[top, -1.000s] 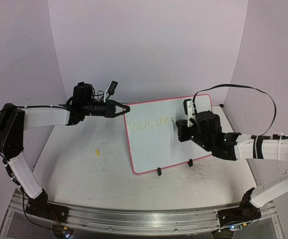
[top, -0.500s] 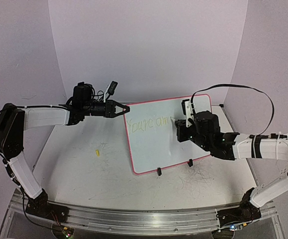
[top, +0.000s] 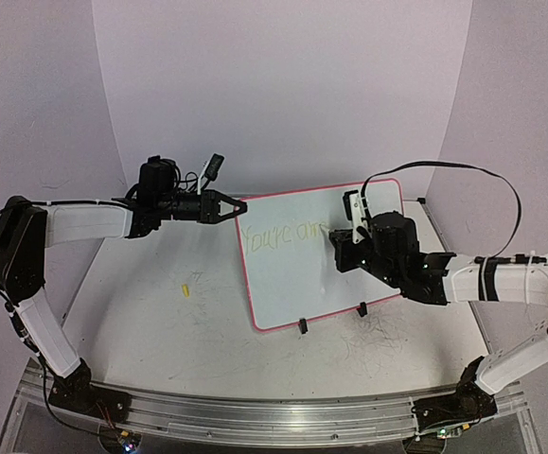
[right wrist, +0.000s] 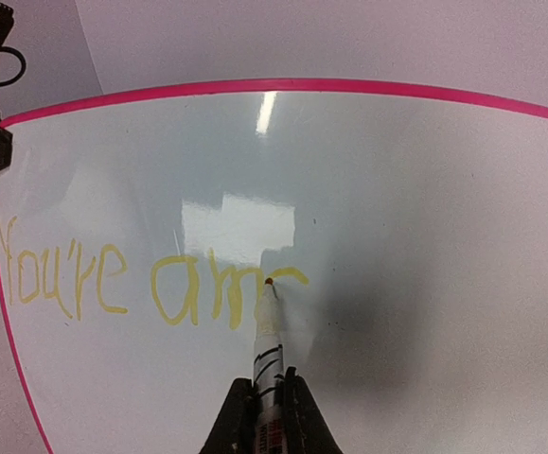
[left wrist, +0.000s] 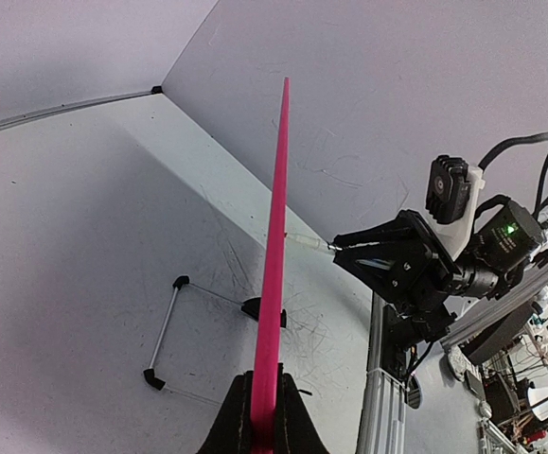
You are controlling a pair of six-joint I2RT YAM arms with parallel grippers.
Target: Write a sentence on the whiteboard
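The whiteboard (top: 297,284), white with a pink border, lies tilted on the table. My left gripper (top: 240,205) is shut on its upper left edge. The left wrist view shows the border edge-on (left wrist: 275,227), running up from between the fingers (left wrist: 231,421). My right gripper (right wrist: 267,383) is shut on a white marker (right wrist: 265,331) whose tip touches the board. The sentence (right wrist: 113,284) reads "You're am" in yellow, and the tip rests on the last letter's arch. From above, the right gripper (top: 343,244) sits just right of the sentence (top: 278,235).
A small yellow piece (top: 185,288) lies on the table left of the board. Two black clip feet (top: 303,326) grip the board's near edge. A thin wire bar with black ends (left wrist: 165,331) lies beyond the board. Old scribbles mark the tabletop (top: 378,336).
The right gripper has crept a little to the left and down with the marker, and the last yellow letter has grown. The left arm has held still on the board's edge.
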